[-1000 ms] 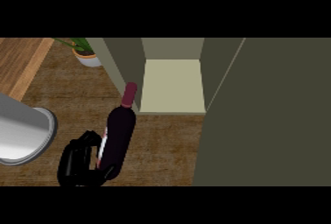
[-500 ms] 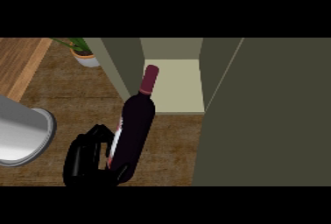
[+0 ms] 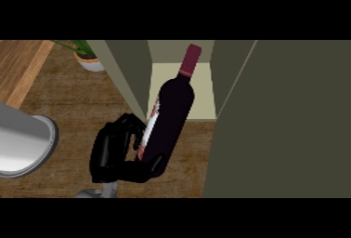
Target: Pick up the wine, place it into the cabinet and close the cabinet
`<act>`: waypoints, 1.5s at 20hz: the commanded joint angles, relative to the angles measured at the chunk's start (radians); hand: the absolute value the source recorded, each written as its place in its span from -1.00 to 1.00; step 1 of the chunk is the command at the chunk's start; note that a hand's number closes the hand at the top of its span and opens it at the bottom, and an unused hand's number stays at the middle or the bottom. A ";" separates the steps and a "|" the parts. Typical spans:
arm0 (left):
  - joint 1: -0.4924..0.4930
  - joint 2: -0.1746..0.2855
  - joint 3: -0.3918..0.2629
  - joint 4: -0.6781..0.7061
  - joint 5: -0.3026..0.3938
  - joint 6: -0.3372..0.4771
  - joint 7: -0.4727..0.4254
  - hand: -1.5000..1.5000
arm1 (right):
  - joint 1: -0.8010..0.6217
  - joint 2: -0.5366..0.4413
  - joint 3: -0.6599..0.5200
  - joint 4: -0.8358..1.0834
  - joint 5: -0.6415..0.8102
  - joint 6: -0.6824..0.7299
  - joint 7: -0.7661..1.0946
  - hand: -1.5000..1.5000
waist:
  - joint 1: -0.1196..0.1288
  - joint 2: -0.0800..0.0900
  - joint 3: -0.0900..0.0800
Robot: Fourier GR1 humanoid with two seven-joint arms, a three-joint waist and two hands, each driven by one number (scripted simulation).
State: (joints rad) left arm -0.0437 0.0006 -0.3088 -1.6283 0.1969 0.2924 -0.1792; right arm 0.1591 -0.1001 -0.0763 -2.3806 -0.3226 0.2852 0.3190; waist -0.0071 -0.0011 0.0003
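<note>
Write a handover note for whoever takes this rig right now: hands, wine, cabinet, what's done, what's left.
Left robot hand: shut on the wine bottle, at its lower body.
Right robot hand: not in view.
Bottle: held tilted, neck pointing into the open cabinet.
Cabinet door: open, at the view's right.
Done: pick-up.
Left: set the bottle inside, release, shut the door.

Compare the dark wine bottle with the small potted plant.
The dark glass wine bottle is tall and tilted; the small white-potted green plant is squat and upright. The bottle is held in the black left hand; the plant stands untouched on the floor.
</note>
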 commanded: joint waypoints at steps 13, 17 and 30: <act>-0.348 0.000 -0.123 0.363 0.009 0.326 -0.039 1.00 | -0.011 -0.036 -0.112 -0.042 -0.133 0.049 0.021 -1.00 | -0.010 0.002 0.000; -0.348 0.000 -0.110 0.448 0.037 0.307 -0.093 1.00 | -0.020 -0.030 -0.119 -0.066 -0.147 0.030 0.055 -1.00 | -0.006 0.001 -0.001; -0.568 -0.001 -0.056 0.845 0.270 0.228 -0.357 1.00 | -0.102 -0.026 -0.121 0.026 -0.118 0.031 0.036 -1.00 | -0.012 0.005 -0.001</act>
State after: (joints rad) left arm -0.5542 0.0004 -0.3979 -0.9131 0.3910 0.5678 -0.4321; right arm 0.0941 -0.1208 -0.1898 -2.3498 -0.3994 0.3270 0.3396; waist -0.0170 0.0023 -0.0004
